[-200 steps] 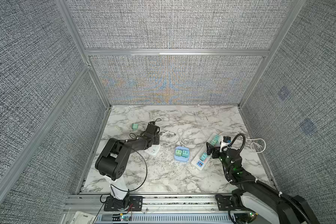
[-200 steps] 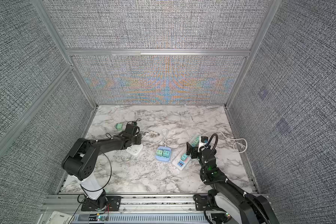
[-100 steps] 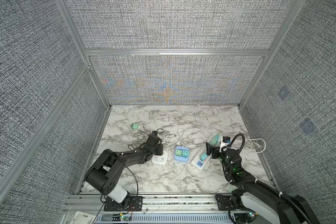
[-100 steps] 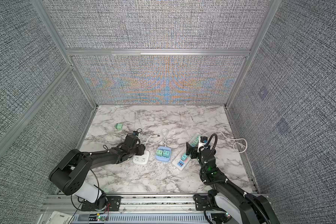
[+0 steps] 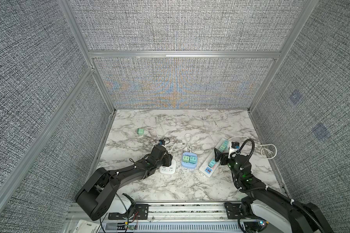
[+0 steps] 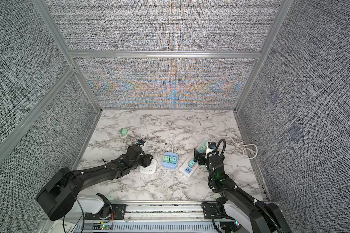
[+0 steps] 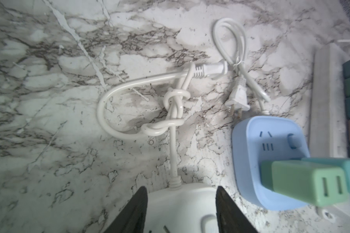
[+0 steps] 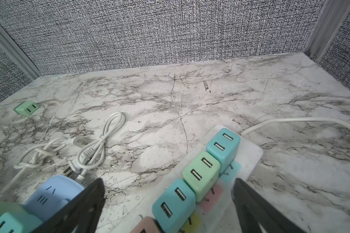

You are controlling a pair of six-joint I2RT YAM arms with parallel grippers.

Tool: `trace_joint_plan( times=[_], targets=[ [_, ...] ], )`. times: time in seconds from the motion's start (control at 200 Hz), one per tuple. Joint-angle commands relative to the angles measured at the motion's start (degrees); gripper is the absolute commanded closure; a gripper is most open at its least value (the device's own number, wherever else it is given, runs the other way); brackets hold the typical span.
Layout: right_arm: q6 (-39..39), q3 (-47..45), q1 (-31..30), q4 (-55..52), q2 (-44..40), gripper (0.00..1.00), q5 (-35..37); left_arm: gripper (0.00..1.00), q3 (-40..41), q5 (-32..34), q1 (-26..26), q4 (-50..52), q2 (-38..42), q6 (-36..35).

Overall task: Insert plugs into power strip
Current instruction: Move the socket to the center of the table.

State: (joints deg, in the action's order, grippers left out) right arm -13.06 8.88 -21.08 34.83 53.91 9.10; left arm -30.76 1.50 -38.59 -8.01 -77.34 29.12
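Note:
A square white power strip point(image 5: 168, 169) point(image 6: 149, 169) lies left of a blue power strip point(image 5: 188, 166) that carries two plugs point(image 5: 189, 159). My left gripper point(image 5: 168, 159) point(image 7: 181, 188) is shut on the white strip point(image 7: 180, 203), its fingers point(image 7: 137, 203) pressing both sides at the cord end. A long white power strip point(image 5: 208, 171) point(image 8: 251, 153) holds a row of teal, mint and pink plugs point(image 8: 201, 173). My right gripper point(image 5: 220, 158) point(image 8: 169, 182) stands wide open astride that row, touching none. One loose mint plug point(image 5: 140, 131) point(image 8: 26, 109) lies at the back left.
The white strip's knotted cord point(image 7: 174, 100) and the blue strip's looped cord point(image 5: 188, 141) lie behind the two strips. The long strip's cable point(image 5: 269, 150) curls by the right wall. Fabric walls with metal posts enclose the marble table point(image 5: 170, 185).
My left arm has swung right and toward the front, dragging the white power strip closer to the blue one. The loose mint plug is left behind. The right arm has not moved.

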Motion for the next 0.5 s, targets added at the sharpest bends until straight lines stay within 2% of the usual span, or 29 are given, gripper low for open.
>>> trace_joint_plan(
  times=[0.0, 0.165, 0.225, 0.355, 0.41, 0.495],
  targets=[
    [0.1, 0.5, -0.2, 0.2, 0.2, 0.01, 0.7, 0.42, -1.0, 0.4, 0.0, 1.0, 2.5, -0.8],
    [0.2, 0.6, -0.4, 0.2, 0.3, 0.01, 1.0, 0.36, -5.5, 10.1, 0.0, 6.2, 6.7, -0.2],
    [0.2, 0.7, -0.5, 0.2, 0.5, 0.01, 1.2, 0.28, -7.1, 14.2, 0.1, 5.8, 8.3, -1.4],
    [0.1, 1.4, -0.8, 0.0, 1.6, 0.01, 2.0, 0.09, -8.2, 23.2, 2.1, -2.0, 10.7, -5.8],
    [0.2, 1.7, -0.9, -0.2, 2.0, 0.01, 2.1, 0.05, -9.2, 22.9, 4.9, -2.9, 10.6, -5.7],
    [0.3, 1.6, -1.2, -0.1, 1.7, 0.01, 2.7, 0.02, -9.3, 18.1, 10.3, -5.5, 9.8, -5.0]
  ],
)
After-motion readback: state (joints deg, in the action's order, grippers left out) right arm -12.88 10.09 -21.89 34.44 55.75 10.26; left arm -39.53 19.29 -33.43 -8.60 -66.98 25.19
